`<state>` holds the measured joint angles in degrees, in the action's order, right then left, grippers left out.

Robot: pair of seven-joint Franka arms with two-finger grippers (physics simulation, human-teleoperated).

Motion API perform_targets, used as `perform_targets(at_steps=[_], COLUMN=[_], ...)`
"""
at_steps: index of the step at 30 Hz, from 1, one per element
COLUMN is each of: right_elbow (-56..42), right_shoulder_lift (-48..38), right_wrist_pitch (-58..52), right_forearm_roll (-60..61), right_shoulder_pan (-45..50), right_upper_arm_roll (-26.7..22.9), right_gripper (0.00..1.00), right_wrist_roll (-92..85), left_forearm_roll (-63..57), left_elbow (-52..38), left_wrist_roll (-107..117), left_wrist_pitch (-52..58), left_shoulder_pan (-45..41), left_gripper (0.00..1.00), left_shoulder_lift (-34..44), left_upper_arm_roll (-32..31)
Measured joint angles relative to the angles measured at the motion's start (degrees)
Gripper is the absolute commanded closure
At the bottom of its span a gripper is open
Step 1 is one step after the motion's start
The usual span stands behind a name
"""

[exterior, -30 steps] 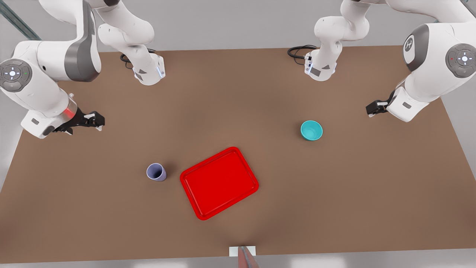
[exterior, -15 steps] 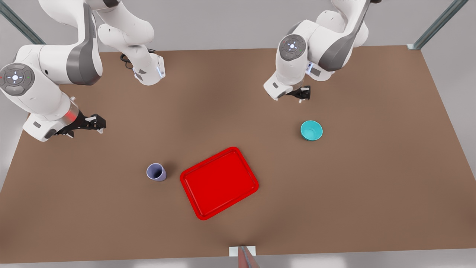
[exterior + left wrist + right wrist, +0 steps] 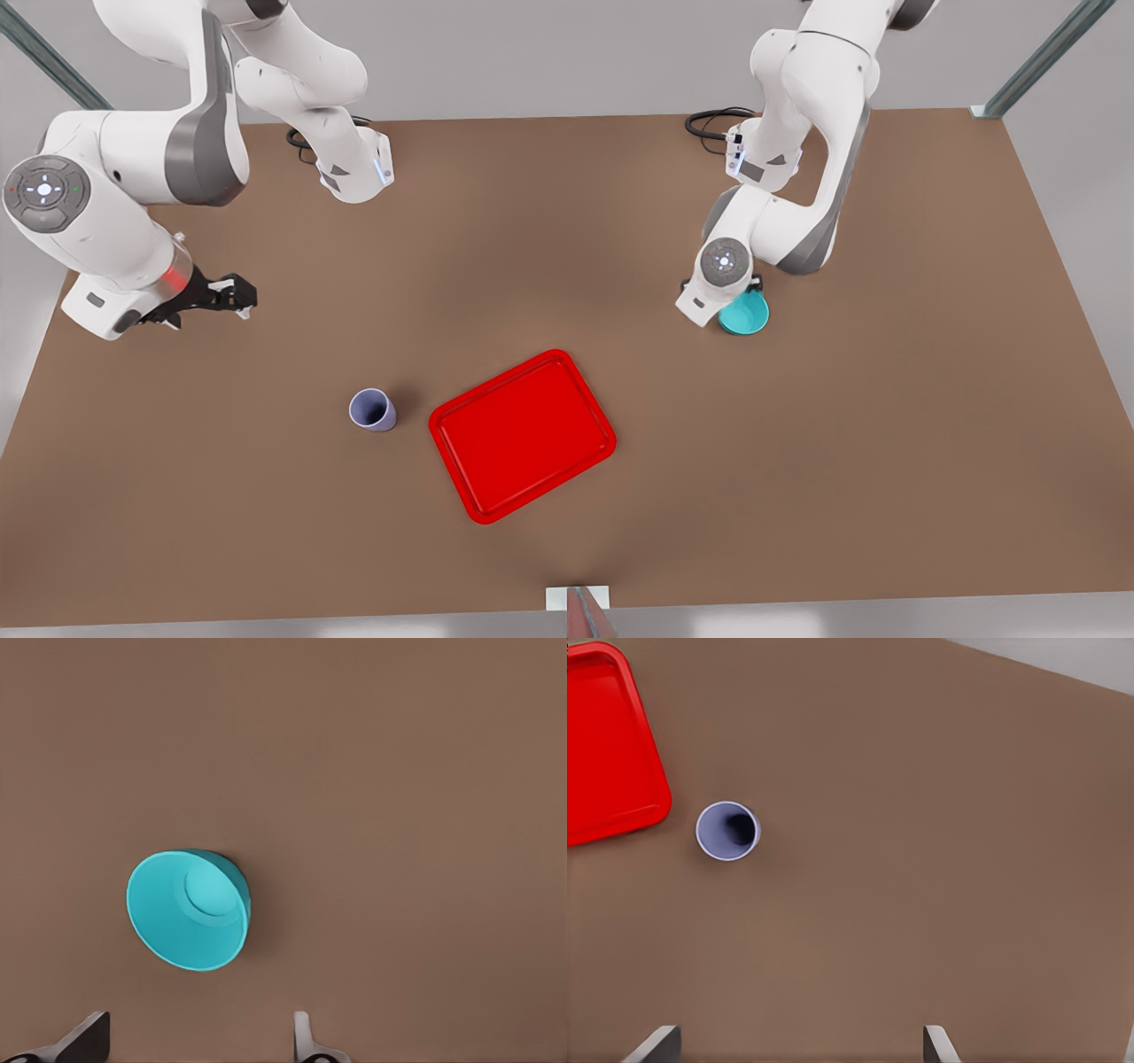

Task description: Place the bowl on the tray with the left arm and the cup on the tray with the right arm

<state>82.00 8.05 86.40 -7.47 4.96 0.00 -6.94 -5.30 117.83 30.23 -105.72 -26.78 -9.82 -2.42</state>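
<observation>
While spread wide and empty near the tabletop's [image 3: 886,496] left edge, right gripper [image 3: 232,297]; cup [image 3: 372,410] upright just left of tray [image 3: 523,436], mid-tabletop; left gripper [image 3: 199,1041], fingers spread wide, empty, above bowl [image 3: 747,313] toward the right edge.

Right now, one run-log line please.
left gripper open above teal bowl | right gripper open, away from lavender cup | red tray empty
</observation>
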Motion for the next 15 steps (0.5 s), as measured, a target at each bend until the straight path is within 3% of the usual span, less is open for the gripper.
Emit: perform_targets(at_steps=[10, 15], right_elbow=[0.1, 0.1], right_shoulder_lift=[0.0, 0.0], right_wrist_pitch=[0.0, -0.1], right_forearm_roll=[0.0, 0.0], right_shoulder_pan=[0.4, 0.3], right_upper_arm_roll=[0.0, 0.0], right_gripper=[0.00, 0.00], right_wrist_roll=[0.0, 0.0], left_forearm_roll=[-0.2, -0.5], left_elbow=[4.7, 4.7], left_wrist_roll=[-2.4, -2.9], left_wrist_pitch=[-17.6, -19.0], left_shoulder_pan=[2.3, 1.8], left_gripper=[0.00, 0.00], left_shoulder_lift=[-7.2, -9.4], left_upper_arm_roll=[-1.0, -1.1])
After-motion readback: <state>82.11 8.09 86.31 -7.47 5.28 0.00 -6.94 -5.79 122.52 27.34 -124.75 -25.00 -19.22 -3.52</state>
